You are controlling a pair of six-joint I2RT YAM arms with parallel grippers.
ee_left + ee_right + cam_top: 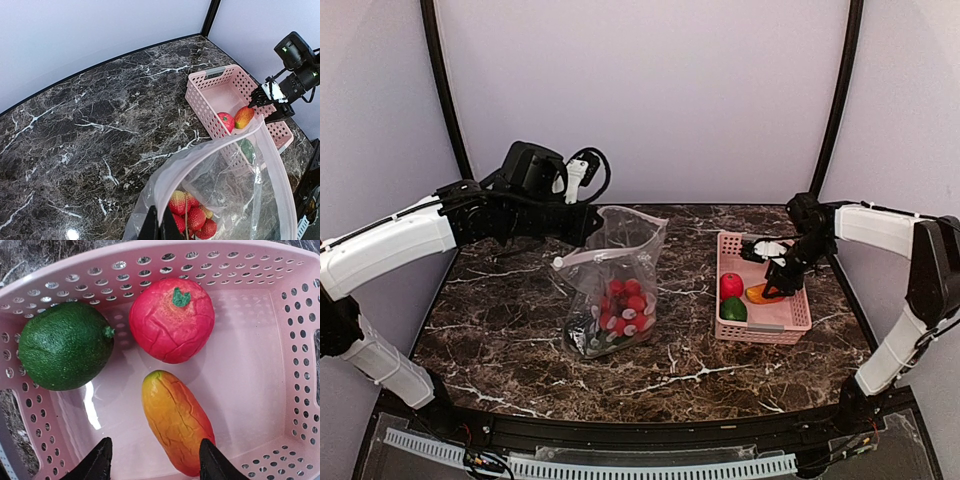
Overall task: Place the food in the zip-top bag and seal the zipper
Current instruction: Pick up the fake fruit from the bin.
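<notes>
Dark marble table [500, 310] carries two items. Zip-top bag [615, 290] sits at centre with its bottom on the surface. Pink basket [765, 334] at 3 o'clock from it, apart.

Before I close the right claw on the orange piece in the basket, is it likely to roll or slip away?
The orange piece is oblong and lies flat on the basket floor, so it probably pivots rather than rolls. Its tapering sides may squirt out of the open right claw, which sits over only its near end.
</notes>
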